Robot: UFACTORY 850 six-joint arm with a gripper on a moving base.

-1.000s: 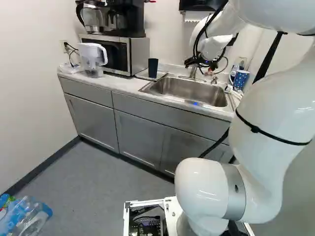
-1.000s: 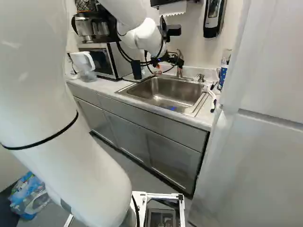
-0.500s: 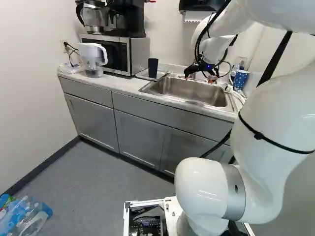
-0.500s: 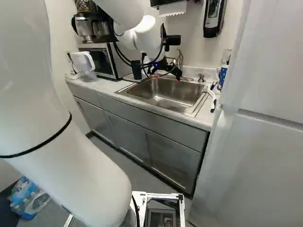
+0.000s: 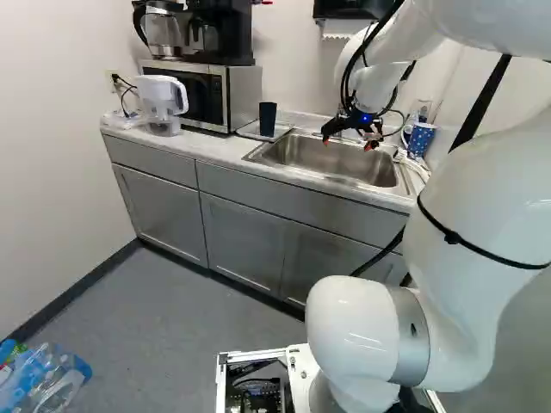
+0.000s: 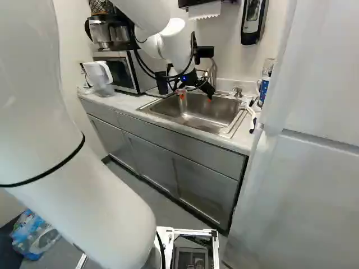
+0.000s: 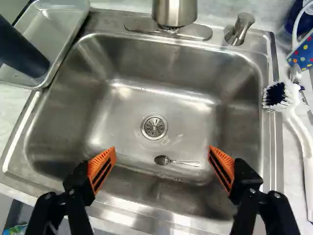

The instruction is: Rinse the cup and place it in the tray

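Hanging wide above the sink (image 7: pixel 110 127), the fingers (image 7: pixel 101 169) could topple the cup (image 7: pixel 22 54) if swept across the tray (image 7: pixel 55 22).

The cup (image 7: pixel 19 53) is a dark blue-black, the tray (image 7: pixel 49 24) pale grey. The sink (image 7: pixel 117 103) and the spoon (image 7: pixel 182 162) are silver. The mug (image 7: pixel 302 55) is blue with multicoloured dots; the brush (image 7: pixel 298 110) is white with a dark blue patch of bristles. The gripper (image 5: pixel 348 144) is black with orange pads (image 7: pixel 101 169), the arm (image 5: pixel 473 189) white. The cabinets (image 5: pixel 164 206) and floor (image 5: pixel 172 318) are grey, the pitcher (image 5: pixel 159 99) whitish, the coffee maker (image 5: pixel 225 39) black.
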